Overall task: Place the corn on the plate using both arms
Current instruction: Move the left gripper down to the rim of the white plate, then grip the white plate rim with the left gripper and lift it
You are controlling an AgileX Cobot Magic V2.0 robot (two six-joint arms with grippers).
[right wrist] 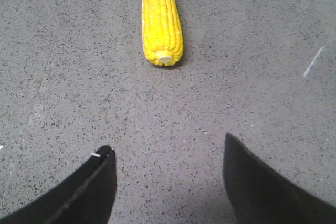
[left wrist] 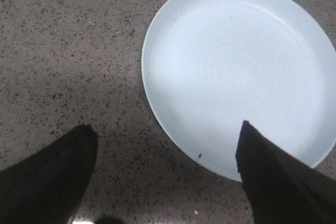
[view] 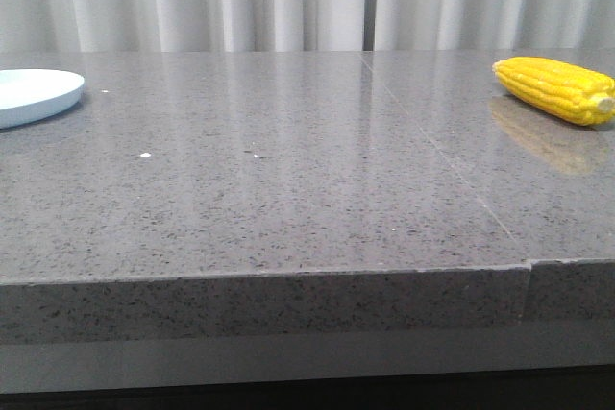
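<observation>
Front view: corn lies far right of frame on the grey speckled desk, plate at far left edge — well apart. Left gripper hangs by the plate's rim, jaws wide apart, holding nothing. Right gripper faces the corn's stub end, jaws spread wide, empty — corn untouched, lying upper centre.

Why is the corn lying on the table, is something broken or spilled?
Nothing looks broken or spilled. The corn lies whole on the grey table at the far right, and the plate sits upright and bare at the far left. Only tiny white specks dot the table.
</observation>
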